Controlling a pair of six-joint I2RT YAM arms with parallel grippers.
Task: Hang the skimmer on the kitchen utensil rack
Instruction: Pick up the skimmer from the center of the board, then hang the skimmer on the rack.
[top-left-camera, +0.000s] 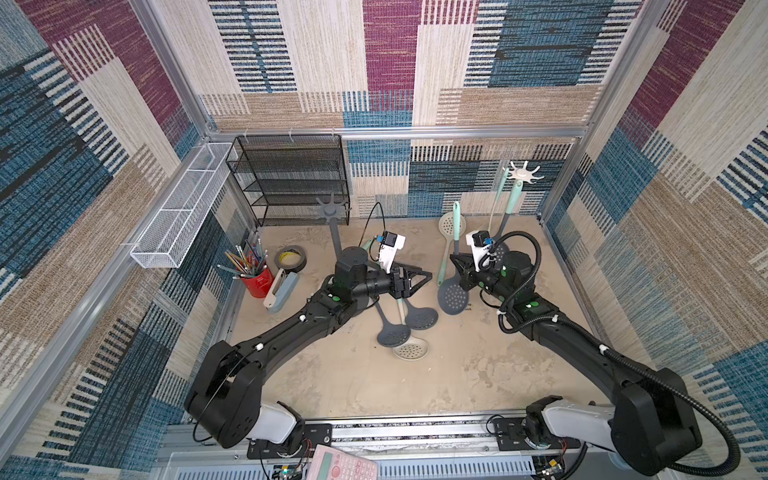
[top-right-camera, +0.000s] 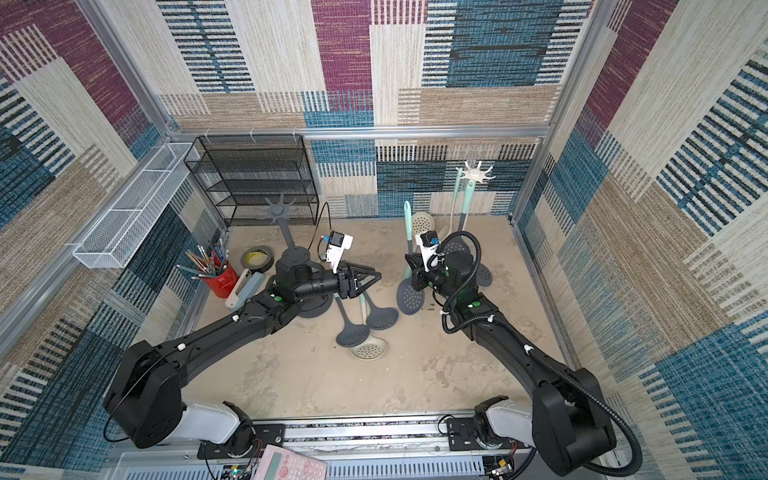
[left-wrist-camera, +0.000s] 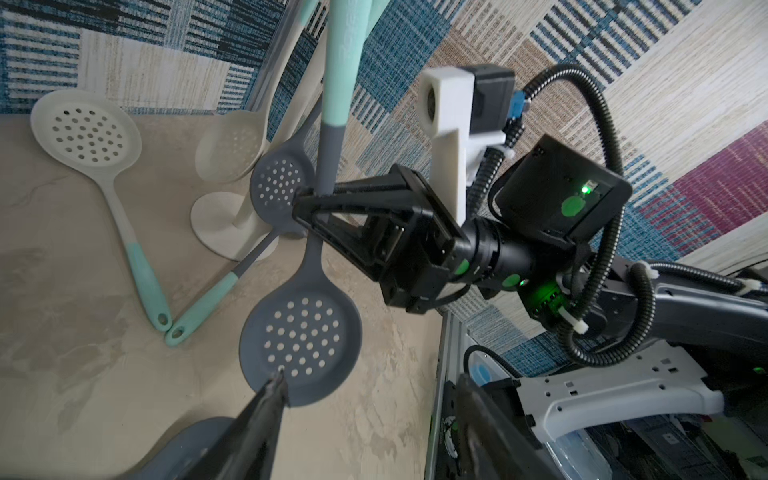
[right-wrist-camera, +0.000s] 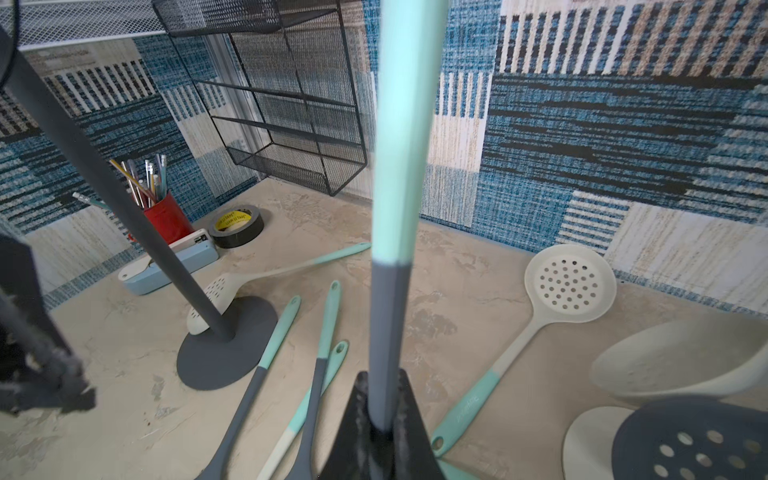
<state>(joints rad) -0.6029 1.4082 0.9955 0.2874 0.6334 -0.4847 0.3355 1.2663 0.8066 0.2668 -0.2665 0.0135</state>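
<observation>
Grey skimmer (top-left-camera: 453, 296) hung upright, bowl down, at two o'clock of the worktop (top-left-camera: 374, 395). My right tool (left-wrist-camera: 309, 199) pinched its neck, I judge to leave the handle's end free for the white utensil rack (top-left-camera: 521, 174) at one o'clock. My left tool (top-left-camera: 420, 279) gaped empty.

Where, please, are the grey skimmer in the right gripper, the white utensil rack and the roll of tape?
grey skimmer (left-wrist-camera: 301, 332): left wrist view, on its perforated head.
white utensil rack (top-left-camera: 520, 174): a top view, on its hub of hooks.
roll of tape (right-wrist-camera: 239, 237): right wrist view, on its black outer wall.
</observation>
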